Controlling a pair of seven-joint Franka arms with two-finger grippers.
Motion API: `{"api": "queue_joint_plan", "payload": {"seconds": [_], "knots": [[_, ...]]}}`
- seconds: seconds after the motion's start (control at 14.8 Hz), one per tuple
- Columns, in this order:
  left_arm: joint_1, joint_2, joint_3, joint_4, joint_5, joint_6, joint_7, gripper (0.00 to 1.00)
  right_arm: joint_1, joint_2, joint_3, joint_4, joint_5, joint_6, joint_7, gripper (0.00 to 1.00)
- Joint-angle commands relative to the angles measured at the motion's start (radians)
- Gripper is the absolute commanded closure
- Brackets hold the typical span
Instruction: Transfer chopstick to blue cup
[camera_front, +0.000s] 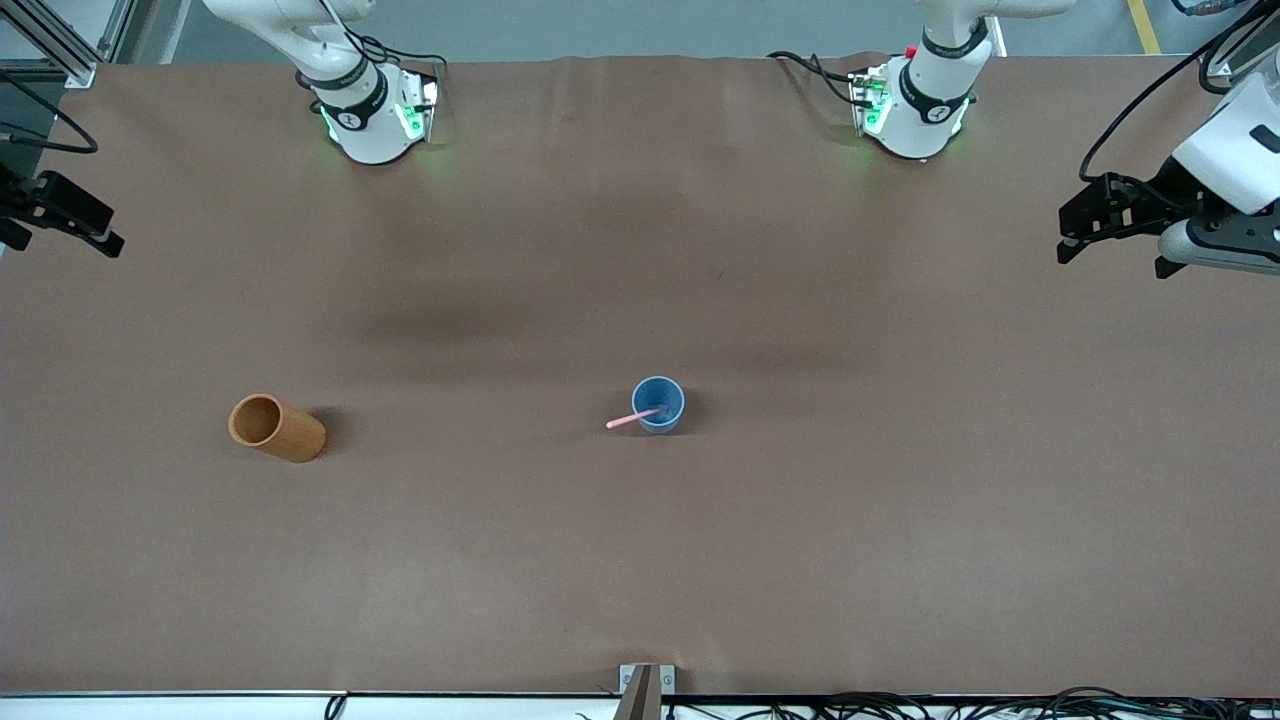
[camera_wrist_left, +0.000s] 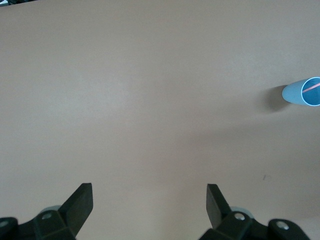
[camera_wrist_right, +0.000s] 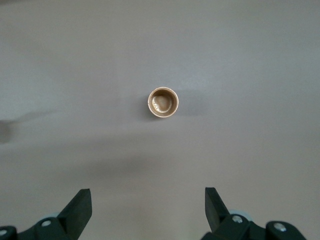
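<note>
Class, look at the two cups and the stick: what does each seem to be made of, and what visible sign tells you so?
Blue cup: probably plastic; even light-blue wall, deeper blue inside, smooth and matte.
Orange-brown cup: possibly bamboo or wood, perhaps plastic; warm even tone, with a glossy patch on its inside bottom in the right wrist view.
Chopstick: likely plastic; uniform pink, thin and straight, leaning in the blue cup.

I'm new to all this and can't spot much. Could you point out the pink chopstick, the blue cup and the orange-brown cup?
chopstick (camera_front: 626, 420), front view, on the pink end sticking out over the rim.
blue cup (camera_front: 672, 397), front view, on its rim.
orange-brown cup (camera_front: 295, 437), front view, on its outer wall.
</note>
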Motion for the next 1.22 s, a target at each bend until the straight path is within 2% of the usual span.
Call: {"api": "queue_joint_plan", "payload": {"seconds": [0.0, 1.15], "knots": [[-0.001, 0.01, 0.003, 0.023, -0.008, -0.003, 0.004, 0.0, -0.036, 0.002, 0.03, 0.009, 0.023, -0.018, -0.02, 0.0], [-0.001, 0.01, 0.003, 0.023, -0.013, -0.003, 0.006, 0.0, -0.031, 0.004, 0.028, -0.004, 0.024, -0.018, -0.127, 0.0]]}}
